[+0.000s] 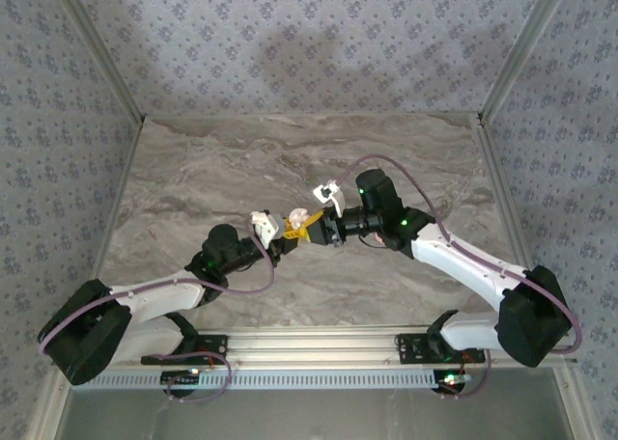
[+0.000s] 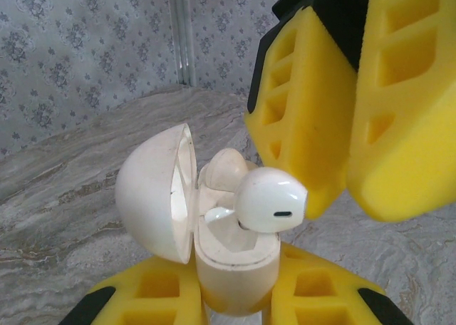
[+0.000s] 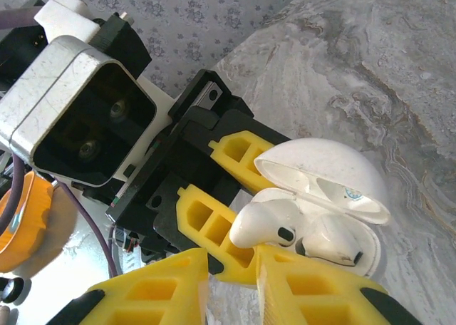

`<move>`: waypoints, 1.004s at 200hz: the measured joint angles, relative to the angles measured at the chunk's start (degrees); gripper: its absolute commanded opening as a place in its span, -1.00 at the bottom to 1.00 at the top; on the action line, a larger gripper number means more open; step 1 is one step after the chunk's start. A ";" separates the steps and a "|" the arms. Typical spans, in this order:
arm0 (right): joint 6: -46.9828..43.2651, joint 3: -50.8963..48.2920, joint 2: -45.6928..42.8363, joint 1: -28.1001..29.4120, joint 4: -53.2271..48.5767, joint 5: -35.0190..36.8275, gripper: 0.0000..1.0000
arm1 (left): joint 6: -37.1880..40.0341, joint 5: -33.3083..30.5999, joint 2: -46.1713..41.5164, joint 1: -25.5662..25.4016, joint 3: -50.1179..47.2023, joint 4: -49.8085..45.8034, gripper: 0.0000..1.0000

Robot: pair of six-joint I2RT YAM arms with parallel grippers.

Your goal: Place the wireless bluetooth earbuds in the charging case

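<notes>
My left gripper (image 2: 239,291) is shut on the white charging case (image 2: 235,268), holding it upright above the table with the lid (image 2: 153,189) swung open to the left. One white earbud (image 2: 271,200) sits tilted at the case's mouth, its stem down in a slot and its head sticking out. A second earbud (image 2: 224,169) lies seated behind it. My right gripper (image 3: 231,271) is right beside the tilted earbud (image 3: 260,224), jaws nearly together with nothing between them; one fingertip touches the earbud's head. From above, both grippers meet at the case (image 1: 299,215) over mid-table.
The marble-patterned tabletop (image 1: 290,160) lies under both arms. Patterned walls (image 1: 309,35) close it in at the back and sides, and a metal rail (image 1: 319,342) runs along the near edge.
</notes>
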 measured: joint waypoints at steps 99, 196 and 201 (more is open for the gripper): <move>-2.60 0.26 -1.27 0.85 -1.75 2.05 -0.08 | 0.66 0.87 -0.70 0.00 0.00 -0.96 -0.81; -12.11 7.91 -3.76 -6.75 -11.56 1.01 0.35 | 2.23 9.97 -0.79 0.00 0.87 -3.87 -0.81; -12.07 8.24 -2.69 -6.84 -11.72 0.35 0.35 | 2.40 10.25 -0.81 0.00 1.01 -4.11 -0.81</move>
